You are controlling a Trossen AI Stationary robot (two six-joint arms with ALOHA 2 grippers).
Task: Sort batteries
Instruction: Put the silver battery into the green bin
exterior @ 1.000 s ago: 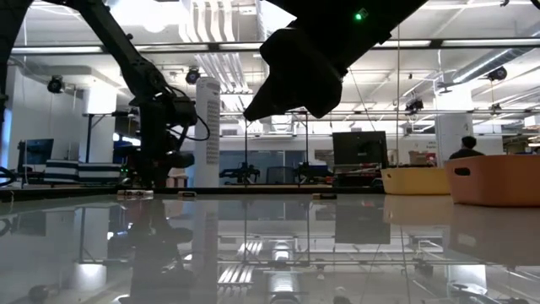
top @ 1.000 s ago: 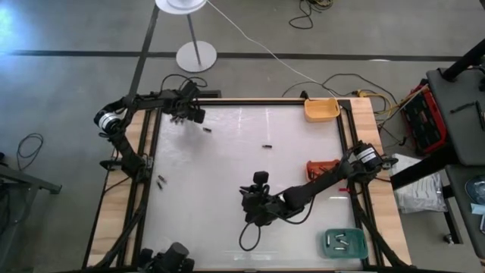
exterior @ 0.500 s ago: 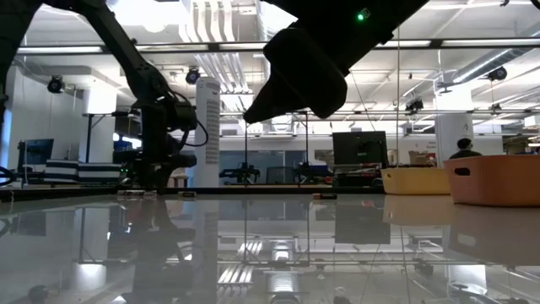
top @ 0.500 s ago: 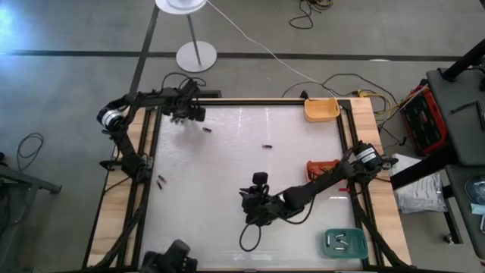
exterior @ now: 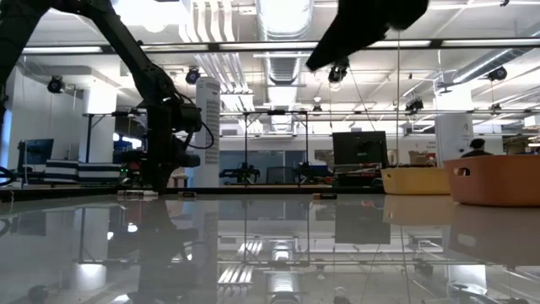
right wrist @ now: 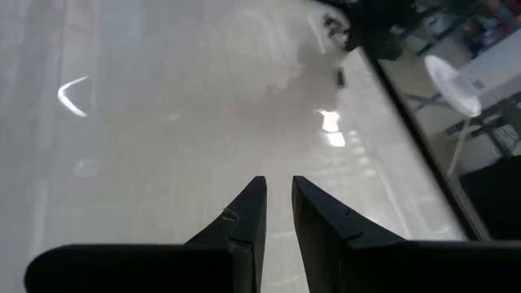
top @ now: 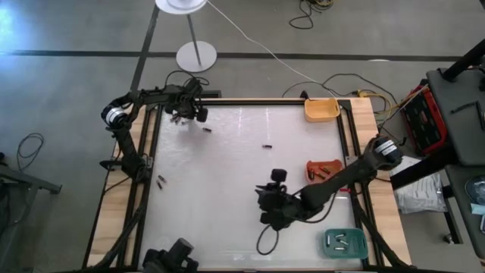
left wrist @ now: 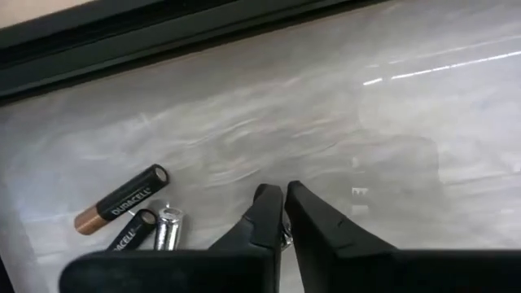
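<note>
Rightward since the earlier frame, the right tool [top: 267, 214] hovers slightly parted and empty; the left tool [left wrist: 283, 195] is pressed together beside far-left batteries [left wrist: 122, 199], small, stiff, slippery cylinders best pinched mid-body.

batteries by the left gripper [left wrist: 277, 203]: 4 — one copper-top [left wrist: 122, 198], one dark [left wrist: 134, 229], two silvery [left wrist: 167, 228]
loose batteries on the white table [top: 227, 174]: 2 clear in the high view [top: 206, 130] [top: 267, 145]
batteries at the table's left rim: 1–2, too small to split [top: 161, 180]
trays: 3 — yellow [top: 321, 109], red-orange [top: 322, 168], green [top: 343, 241]
batteries in green tray: 4
batteries in red-orange tray: some, count unclear
arms: 2
</note>
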